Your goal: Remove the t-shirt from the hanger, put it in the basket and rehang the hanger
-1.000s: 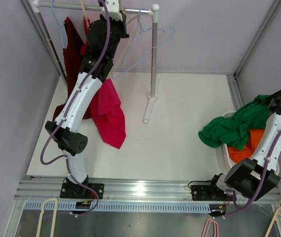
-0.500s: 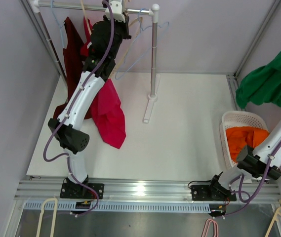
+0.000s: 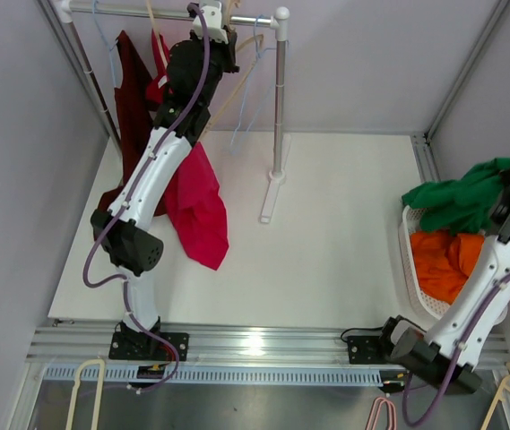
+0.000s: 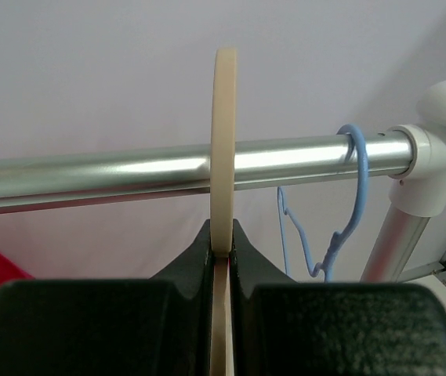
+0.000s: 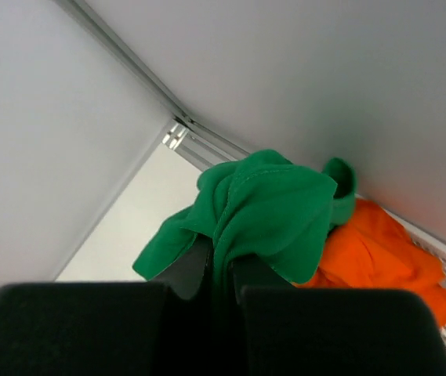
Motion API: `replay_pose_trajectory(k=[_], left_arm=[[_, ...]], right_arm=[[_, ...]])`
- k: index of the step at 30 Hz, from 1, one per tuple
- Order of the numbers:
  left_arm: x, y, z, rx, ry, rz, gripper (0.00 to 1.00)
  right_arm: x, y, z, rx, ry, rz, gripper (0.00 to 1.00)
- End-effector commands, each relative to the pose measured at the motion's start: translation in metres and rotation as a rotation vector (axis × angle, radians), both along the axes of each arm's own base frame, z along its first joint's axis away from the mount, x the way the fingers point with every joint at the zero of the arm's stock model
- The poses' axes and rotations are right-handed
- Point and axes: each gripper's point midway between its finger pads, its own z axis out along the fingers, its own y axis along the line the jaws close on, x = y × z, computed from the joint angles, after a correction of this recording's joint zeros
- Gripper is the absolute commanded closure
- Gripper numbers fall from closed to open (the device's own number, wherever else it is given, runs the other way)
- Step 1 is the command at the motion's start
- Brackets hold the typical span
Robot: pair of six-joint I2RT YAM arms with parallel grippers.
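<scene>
My left gripper (image 4: 222, 249) is shut on the hook of a cream hanger (image 4: 224, 149) that loops over the metal rail (image 4: 113, 172); it also shows up at the rail in the top view (image 3: 220, 20). The cream hanger (image 3: 228, 94) hangs bare below it. My right gripper (image 5: 221, 262) is shut on a green t-shirt (image 5: 270, 211) and holds it over the white basket (image 3: 413, 269) at the right; the shirt also shows in the top view (image 3: 456, 199).
An orange garment (image 3: 443, 260) lies in the basket. A red t-shirt (image 3: 196, 202) and a dark red one (image 3: 133, 81) hang on the rail's left part. A bare blue hanger (image 4: 352, 204) hangs by the rail post (image 3: 279, 107). Spare hangers lie at the near edge.
My right arm swung the green t-shirt up and to the right, then brought it down over the basket. The bare hangers on the rail swung a little. My left gripper stayed at the rail.
</scene>
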Motion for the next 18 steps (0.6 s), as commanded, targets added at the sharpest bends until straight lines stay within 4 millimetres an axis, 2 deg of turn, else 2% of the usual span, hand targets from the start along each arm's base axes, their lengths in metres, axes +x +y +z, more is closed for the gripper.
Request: replay_pose_trajectory(k=[1, 2, 4, 5, 6, 8, 9, 10, 11, 12, 14, 15, 16, 18], left_arm=[[0.002, 0.002, 0.012, -0.052, -0.049, -0.039, 0.99], [0.002, 0.001, 0.010, -0.051, -0.046, -0.039, 0.99], [0.003, 0.000, 0.007, -0.050, -0.043, -0.047, 0.99], [0.003, -0.001, 0.005, -0.049, -0.040, -0.052, 0.99], [0.003, -0.002, 0.004, -0.048, -0.037, -0.060, 0.99], [0.004, -0.004, 0.002, -0.049, -0.035, -0.070, 0.99], [0.004, -0.004, 0.001, -0.049, -0.033, -0.075, 0.99], [0.004, -0.005, 0.000, -0.050, -0.031, -0.081, 0.99], [0.005, -0.007, -0.001, -0.048, -0.030, -0.086, 0.99], [0.004, -0.007, 0.000, -0.049, -0.033, -0.088, 0.99], [0.003, -0.007, 0.003, -0.049, -0.041, -0.092, 0.99], [0.003, -0.007, 0.003, -0.050, -0.043, -0.091, 0.99], [0.003, -0.007, 0.006, -0.052, -0.048, -0.089, 0.99], [0.002, -0.007, 0.007, -0.052, -0.047, -0.093, 0.99]], right_arm=[[-0.022, 0.000, 0.019, -0.103, -0.100, -0.103, 1.00], [-0.014, -0.003, -0.016, -0.061, -0.035, -0.103, 1.00], [0.000, -0.004, -0.054, 0.011, 0.019, -0.083, 1.00], [0.006, -0.006, -0.094, 0.063, 0.089, -0.081, 1.00], [0.017, -0.008, -0.112, 0.101, 0.082, -0.080, 1.00], [0.022, -0.009, -0.145, 0.143, 0.112, -0.089, 1.00], [0.024, -0.010, -0.170, 0.170, 0.139, -0.097, 1.00], [0.024, -0.010, -0.179, 0.181, 0.144, -0.104, 1.00], [0.026, -0.009, -0.185, 0.189, 0.153, -0.103, 0.93], [0.027, -0.010, -0.187, 0.190, 0.161, -0.107, 0.73], [0.026, -0.012, -0.187, 0.176, 0.179, -0.118, 0.53], [0.026, -0.012, -0.184, 0.166, 0.179, -0.120, 0.25], [0.025, -0.013, -0.176, 0.151, 0.165, -0.124, 0.13], [0.023, -0.013, -0.168, 0.130, 0.158, -0.126, 0.11]])
